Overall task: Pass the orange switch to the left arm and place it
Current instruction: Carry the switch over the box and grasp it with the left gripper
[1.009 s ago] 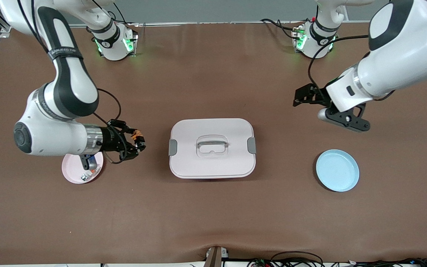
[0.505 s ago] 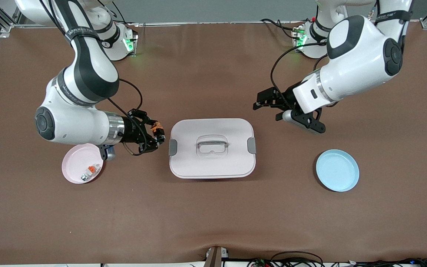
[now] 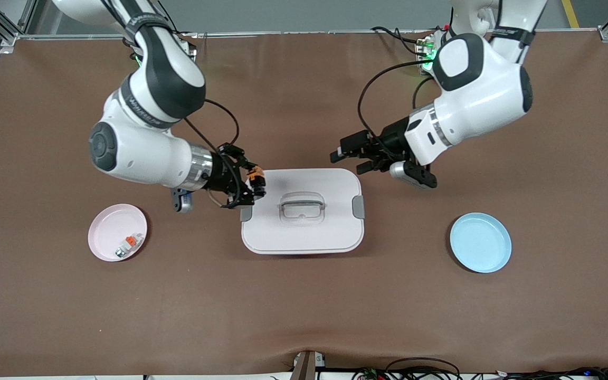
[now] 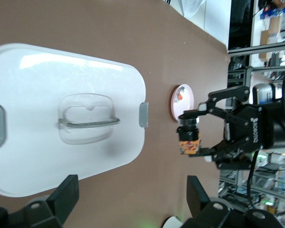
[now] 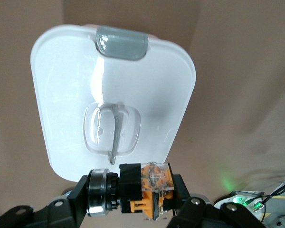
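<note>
1. Brown cloth covers the table [image 3: 304,306], and the white box [image 3: 302,232] sits at the middle of the front view with its grey latches and recessed handle.
2. The right gripper [image 3: 254,186] is held over the corner of the box toward the right arm's end of the table; its fingers are clamped on the orange switch [image 3: 255,174].
3. In the right wrist view the orange switch [image 5: 149,186] is seen gripped at the lower centre of the frame, above the box [image 5: 80,57].
4. The left gripper [image 3: 347,158] is held over the table just beside the box's corner toward the left arm's end; its fingers are spread apart with nothing between them.
5. In the left wrist view the right gripper [image 4: 189,141] and the switch [image 4: 188,140] appear at the middle right of the frame, with the box [image 4: 33,156] at the left.
6. A pink plate [image 3: 104,236] lies at the lower left of the front view and carries a small white-and-grey part [image 3: 126,245].
7. A blue plate [image 3: 481,242] lies at the lower right.
</note>
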You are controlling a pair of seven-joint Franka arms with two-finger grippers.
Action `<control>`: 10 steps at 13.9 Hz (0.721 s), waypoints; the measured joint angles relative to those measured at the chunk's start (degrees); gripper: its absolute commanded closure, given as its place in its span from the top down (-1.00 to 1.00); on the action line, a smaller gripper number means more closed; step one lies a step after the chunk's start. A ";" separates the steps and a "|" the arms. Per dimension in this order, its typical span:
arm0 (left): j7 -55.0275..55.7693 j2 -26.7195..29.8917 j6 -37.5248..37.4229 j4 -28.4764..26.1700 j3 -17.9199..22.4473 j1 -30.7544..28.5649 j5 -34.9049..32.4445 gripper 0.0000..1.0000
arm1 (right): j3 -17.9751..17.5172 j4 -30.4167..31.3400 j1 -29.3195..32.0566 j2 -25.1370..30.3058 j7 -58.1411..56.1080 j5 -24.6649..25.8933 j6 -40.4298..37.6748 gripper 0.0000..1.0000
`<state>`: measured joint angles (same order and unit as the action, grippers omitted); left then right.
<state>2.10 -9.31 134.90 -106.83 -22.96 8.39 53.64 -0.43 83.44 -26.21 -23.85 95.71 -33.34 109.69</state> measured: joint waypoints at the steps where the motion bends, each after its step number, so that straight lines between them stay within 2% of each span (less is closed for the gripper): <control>1: 0.00 -0.35 1.03 -0.29 -0.01 0.61 2.09 1.00 | 0.02 0.00 -0.80 0.00 2.05 0.00 0.87 -1.00; 6: -0.08 -2.61 3.19 -0.40 -0.02 1.39 9.65 1.00 | 0.09 -0.61 -4.49 -0.02 9.62 0.06 4.62 -1.00; 10: -0.15 -5.34 7.15 -0.19 -0.03 3.65 12.16 1.00 | 0.17 -1.63 -8.00 -1.15 16.12 0.47 8.07 -1.00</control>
<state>1.95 -14.65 142.05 -107.02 -23.00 12.04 65.81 -0.26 81.81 -34.20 -25.00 111.83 -32.86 117.76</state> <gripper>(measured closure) 0.000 0.278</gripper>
